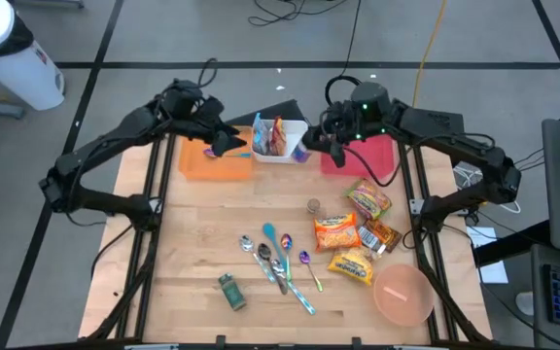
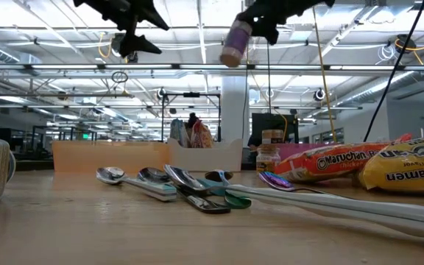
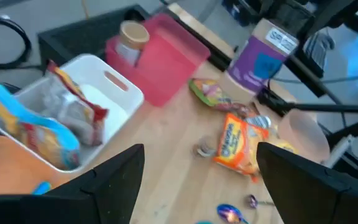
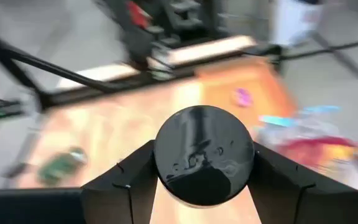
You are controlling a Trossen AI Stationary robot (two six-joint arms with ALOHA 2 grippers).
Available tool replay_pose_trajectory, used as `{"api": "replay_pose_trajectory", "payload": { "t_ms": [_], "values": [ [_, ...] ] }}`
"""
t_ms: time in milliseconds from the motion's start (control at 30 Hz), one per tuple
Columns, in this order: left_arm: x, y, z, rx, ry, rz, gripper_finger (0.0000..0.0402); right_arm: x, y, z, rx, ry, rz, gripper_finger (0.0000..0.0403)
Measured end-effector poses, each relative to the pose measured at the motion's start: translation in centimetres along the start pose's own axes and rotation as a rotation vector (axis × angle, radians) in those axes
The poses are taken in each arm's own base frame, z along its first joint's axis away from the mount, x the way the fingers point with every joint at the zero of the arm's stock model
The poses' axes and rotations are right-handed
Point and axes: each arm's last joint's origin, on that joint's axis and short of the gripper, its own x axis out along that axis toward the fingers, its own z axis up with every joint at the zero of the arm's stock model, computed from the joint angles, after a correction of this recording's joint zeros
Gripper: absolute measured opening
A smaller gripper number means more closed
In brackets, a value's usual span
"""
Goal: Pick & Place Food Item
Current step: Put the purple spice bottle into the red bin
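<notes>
Above the white bin (image 1: 282, 139), I'm holding a purple jar (image 2: 235, 44) pinched in my right claw (image 1: 311, 148); my left claw (image 1: 229, 144) is hanging spread beside it.

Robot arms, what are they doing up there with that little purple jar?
The right gripper is holding a small purple jar with a pale lid up in the air, near the white bin and the red bin at the back of the table. The left gripper hangs open and empty over the orange bin. Ramen packets, spoons and a pink bowl lie on the table.
</notes>
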Motion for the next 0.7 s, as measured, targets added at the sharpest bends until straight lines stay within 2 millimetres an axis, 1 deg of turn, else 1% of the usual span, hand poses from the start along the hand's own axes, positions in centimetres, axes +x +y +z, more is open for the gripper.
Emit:
{"api": "replay_pose_trajectory", "payload": {
  "t_ms": [133,233,367,500,700],
  "values": [
    [-0.6,0.8,0.2,-0.012,-0.019,0.031,0.0319,-1.3,0.0,0.8,-0.008,0.042,-0.131,0.0194],
    [-0.9,1.3,0.4,-0.004,-0.034,0.047,0.0319,-2.0,-0.1,0.7,0.004,0.077,-0.217,0.0194],
    [-1.1,1.7,0.5,0.019,-0.040,0.066,0.0319,-2.9,-0.4,-0.3,0.035,0.179,-0.357,0.0194],
    [-1.2,2.0,0.6,0.034,-0.064,0.128,0.0319,-3.7,-0.7,-1.1,0.095,0.263,-0.489,0.0194],
    [-1.2,2.1,0.7,0.031,-0.079,0.182,0.0319,-4.3,-1.5,-1.7,0.146,0.310,-0.538,0.0194]
  ]
}}
